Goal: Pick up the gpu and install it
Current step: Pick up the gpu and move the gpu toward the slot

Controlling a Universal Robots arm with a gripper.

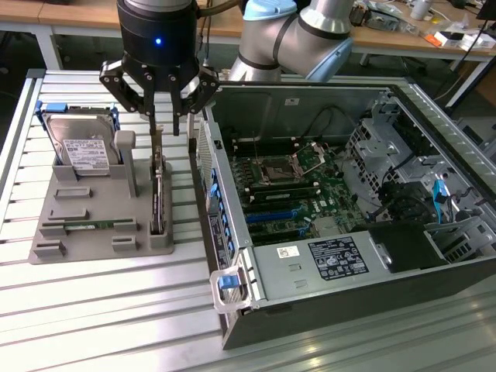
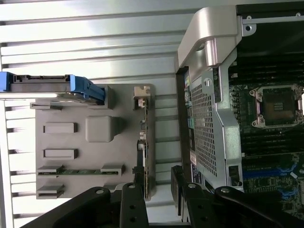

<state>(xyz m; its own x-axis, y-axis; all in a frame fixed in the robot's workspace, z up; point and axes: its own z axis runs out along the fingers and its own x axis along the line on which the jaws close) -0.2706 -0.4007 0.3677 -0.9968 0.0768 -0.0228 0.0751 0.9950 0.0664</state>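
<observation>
The gpu [image 1: 159,194] stands on edge in a slot of the grey holder [image 1: 77,225], its silver bracket end toward the arm. My gripper [image 1: 164,126] hangs just above the card's bracket end, open, with one finger on each side of the thin card. In the wrist view the gpu [image 2: 147,137] runs as a narrow strip along the edge of the grey holder [image 2: 99,129]. There my gripper [image 2: 156,183] straddles the card's near end, and its black fingers [image 2: 138,171] are not pressed against the card.
A silver hard drive [image 1: 81,147] in a blue frame leans at the holder's back, and a green memory stick [image 1: 89,225] lies in its front slot. The open computer case [image 1: 232,232] with its motherboard [image 1: 294,186] stands close beside the holder, on the exterior view's right.
</observation>
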